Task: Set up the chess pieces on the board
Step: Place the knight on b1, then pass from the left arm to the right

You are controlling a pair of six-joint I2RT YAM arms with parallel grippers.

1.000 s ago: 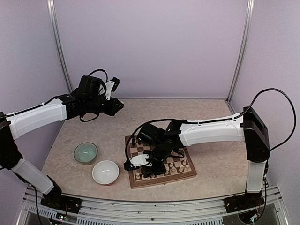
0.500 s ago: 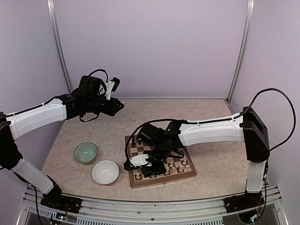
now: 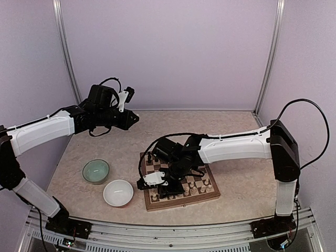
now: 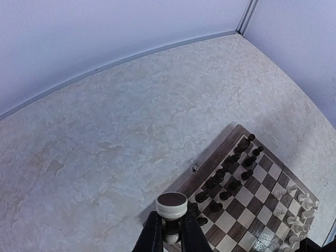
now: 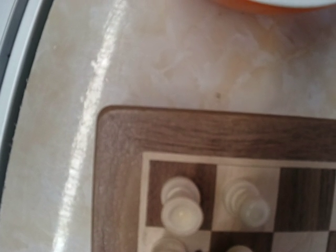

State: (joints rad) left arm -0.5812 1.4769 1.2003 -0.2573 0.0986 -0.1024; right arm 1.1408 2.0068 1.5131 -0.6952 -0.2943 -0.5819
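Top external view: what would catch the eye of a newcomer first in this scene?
The long white right arm reaches low across the board, which carries dark pieces toward its far side and cream pieces toward its near side. The left gripper hangs high at the back left, shut on a single cream piece. Left of the board sit a green bowl and a white bowl.

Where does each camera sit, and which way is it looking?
Top external: high behind the robot, looking down; left arm, right arm and the board show.
Left wrist: on the left arm, facing down at the board's dark pieces; the left gripper pinches a light piece.
Right wrist: close above a board corner, facing down; no gripper shows.
Shared: the board.
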